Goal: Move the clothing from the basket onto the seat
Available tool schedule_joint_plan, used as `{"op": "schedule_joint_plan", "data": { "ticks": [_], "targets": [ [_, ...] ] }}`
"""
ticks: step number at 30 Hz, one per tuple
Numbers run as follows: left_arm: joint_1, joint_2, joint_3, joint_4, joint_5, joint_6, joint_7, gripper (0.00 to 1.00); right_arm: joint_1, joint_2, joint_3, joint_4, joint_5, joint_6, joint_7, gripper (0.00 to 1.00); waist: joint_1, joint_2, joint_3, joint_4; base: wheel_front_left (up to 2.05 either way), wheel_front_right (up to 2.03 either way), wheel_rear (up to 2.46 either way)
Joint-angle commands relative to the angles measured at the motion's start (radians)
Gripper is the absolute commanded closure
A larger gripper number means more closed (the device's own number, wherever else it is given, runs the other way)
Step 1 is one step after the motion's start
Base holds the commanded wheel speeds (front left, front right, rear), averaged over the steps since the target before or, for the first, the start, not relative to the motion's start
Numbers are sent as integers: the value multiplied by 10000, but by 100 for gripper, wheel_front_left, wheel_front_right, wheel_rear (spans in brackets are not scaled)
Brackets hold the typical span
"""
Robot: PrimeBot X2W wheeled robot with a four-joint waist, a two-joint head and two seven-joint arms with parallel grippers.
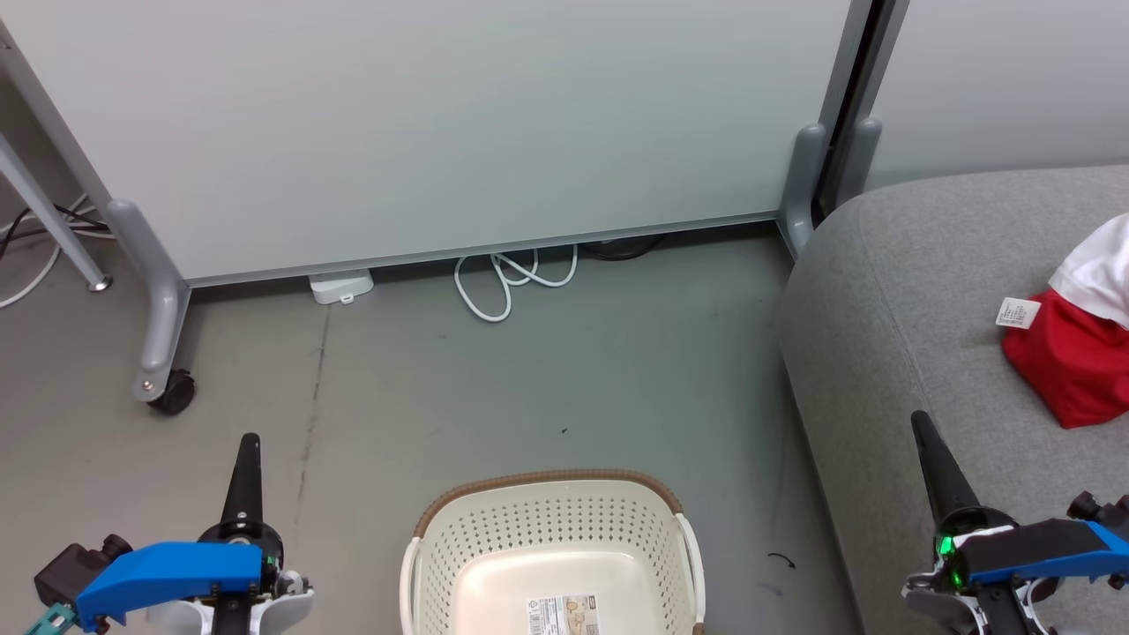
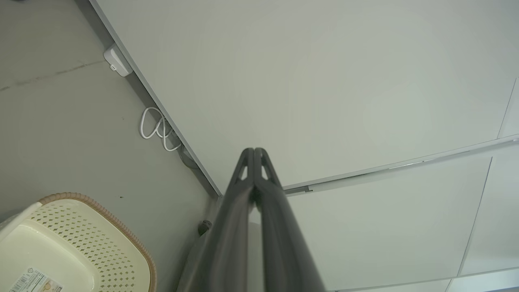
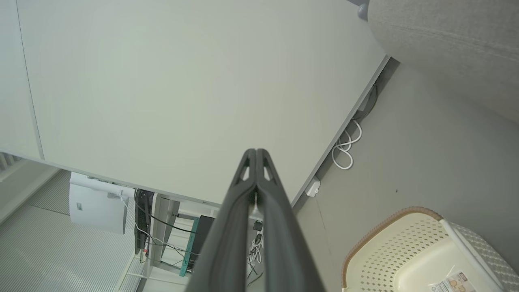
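The cream basket (image 1: 551,529) with a brown rim stands on the floor at the bottom centre, nothing in it but a label on its bottom; it also appears as the basket (image 2: 77,243) and the basket (image 3: 405,247). Red clothing (image 1: 1072,353) with white fabric and a white tag lies on the grey seat (image 1: 900,291) at the right. My left gripper (image 1: 250,441) is shut and empty, left of the basket. Over the seat's front part my right gripper (image 1: 919,419) is shut and empty too. Both wrist views show closed fingertips, left gripper (image 2: 253,151), right gripper (image 3: 256,151).
A pale partition panel (image 1: 441,123) on wheeled grey feet (image 1: 163,353) stands behind the basket. A white cable (image 1: 512,278) loops on the floor under it, next to a small white box (image 1: 341,287). A desk with cables (image 3: 170,227) appears in the right wrist view.
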Motion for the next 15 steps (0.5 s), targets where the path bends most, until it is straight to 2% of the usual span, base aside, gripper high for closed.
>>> {"op": "schedule_joint_plan", "data": {
  "ticks": [1, 15],
  "targets": [
    [-198, 8, 44, -108, -158, -21, 47, 100, -185, -65, -26, -23, 176, 5, 37, 100, -1, 0, -3, 0, 0, 0, 0],
    [-259, -15, 176, -202, -1254, -24, 352, 100, -284, -53, -141, 94, 1383, 6, 155, 100, -1, 0, -73, 8, 0, 0, 0]
  ]
}}
